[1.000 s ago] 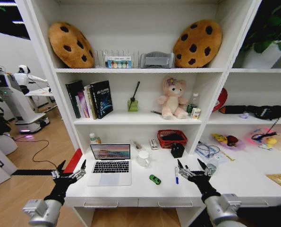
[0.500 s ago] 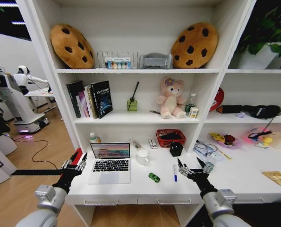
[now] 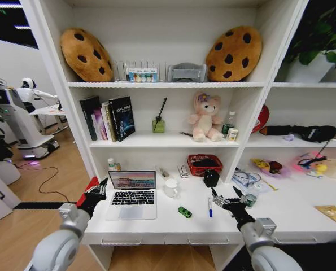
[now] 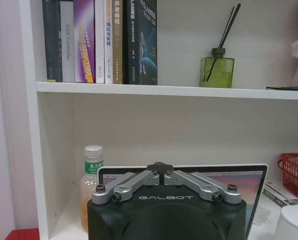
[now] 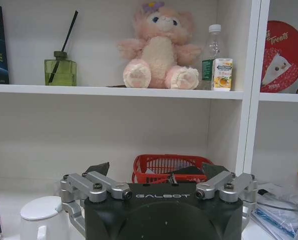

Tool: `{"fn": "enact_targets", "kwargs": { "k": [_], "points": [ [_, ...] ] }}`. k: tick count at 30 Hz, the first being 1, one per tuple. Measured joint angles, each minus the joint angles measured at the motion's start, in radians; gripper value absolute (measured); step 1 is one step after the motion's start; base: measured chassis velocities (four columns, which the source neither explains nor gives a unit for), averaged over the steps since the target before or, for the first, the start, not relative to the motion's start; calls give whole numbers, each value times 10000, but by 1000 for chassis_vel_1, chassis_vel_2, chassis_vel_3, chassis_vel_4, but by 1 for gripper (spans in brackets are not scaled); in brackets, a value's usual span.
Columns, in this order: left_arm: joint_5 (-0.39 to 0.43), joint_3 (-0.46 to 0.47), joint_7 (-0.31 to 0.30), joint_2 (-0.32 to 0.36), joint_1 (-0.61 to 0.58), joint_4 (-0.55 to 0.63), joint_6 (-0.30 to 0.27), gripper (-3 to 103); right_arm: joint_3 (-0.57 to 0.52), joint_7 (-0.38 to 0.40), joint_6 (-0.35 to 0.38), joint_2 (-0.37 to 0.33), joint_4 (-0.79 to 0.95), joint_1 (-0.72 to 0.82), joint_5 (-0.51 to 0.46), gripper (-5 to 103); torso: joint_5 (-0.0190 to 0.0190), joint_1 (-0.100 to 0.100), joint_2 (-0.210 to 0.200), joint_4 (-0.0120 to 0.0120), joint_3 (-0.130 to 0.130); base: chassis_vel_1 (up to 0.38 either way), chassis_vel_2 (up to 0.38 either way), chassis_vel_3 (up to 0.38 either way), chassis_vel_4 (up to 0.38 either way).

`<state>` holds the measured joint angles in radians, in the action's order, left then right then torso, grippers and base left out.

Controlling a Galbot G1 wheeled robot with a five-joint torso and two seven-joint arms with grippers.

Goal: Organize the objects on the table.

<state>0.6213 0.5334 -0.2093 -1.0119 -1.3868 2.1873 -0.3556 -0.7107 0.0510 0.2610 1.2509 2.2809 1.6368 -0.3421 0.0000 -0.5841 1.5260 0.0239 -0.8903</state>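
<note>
On the long white counter (image 3: 156, 223) your slim silver laptop (image 3: 131, 195) sits open beside the tiny green toy car (image 3: 184, 212); your left hand (image 3: 95, 192) hovers narrow at its edge; your right hand (image 3: 227, 202) hangs spread wide near the blue pen (image 3: 210, 207).

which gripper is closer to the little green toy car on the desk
The right. The right gripper hovers just right of the green toy car, past the blue pen; the left gripper sits beyond the laptop.
</note>
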Motion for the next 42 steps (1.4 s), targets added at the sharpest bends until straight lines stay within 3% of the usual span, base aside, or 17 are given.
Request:
{"fn": "enact_targets", "kwargs": {
  "k": [7,9,15,16,18,20,24,29,42],
  "points": [
    [741,-1215,-837,125,2171,-999,-530,0,59,84,160,-43,-278,-432,-128,100,1,-1,-1,1,-1,0,0,0,0],
    [1268,-1604,-1230,203,2887,-1310,-1111,0,84,118,233,-11,-353,-518,-130,100,0,-1,-1,0,0,0,0,0,0],
    [2031,-2405,-1655,487,4097,-1841,-1979,0,106,126,239,68,-543,-646,-62,100,0,1,-1,-3,0,0,0,0,0],
    [2334,-2799,-1781,529,4760,-2125,-2264,0,110,126,242,129,-616,-686,-15,100,1,1,0,-3,0,0,0,0,0],
    [2486,-2957,-1850,527,5007,-2226,-2369,0,111,126,243,155,-640,-698,6,100,1,1,-1,0,0,0,0,0,0],
    [3099,-3437,-2254,444,5758,-2506,-2855,0,118,129,247,219,-710,-709,88,100,1,0,0,3,0,0,0,0,0],
    [3891,-3898,-2798,298,6283,-2635,-3363,0,121,151,264,246,-751,-722,135,100,1,0,0,1,0,0,0,0,0],
    [4235,-4140,-3055,210,6550,-2802,-3808,0,98,190,279,245,-755,-706,137,100,1,2,0,-2,1,0,0,0,0],
    [4250,-4390,-2985,446,6639,-2957,-3857,0,82,252,269,330,-794,-654,163,100,0,1,0,0,1,0,0,0,0]
  ]
}}
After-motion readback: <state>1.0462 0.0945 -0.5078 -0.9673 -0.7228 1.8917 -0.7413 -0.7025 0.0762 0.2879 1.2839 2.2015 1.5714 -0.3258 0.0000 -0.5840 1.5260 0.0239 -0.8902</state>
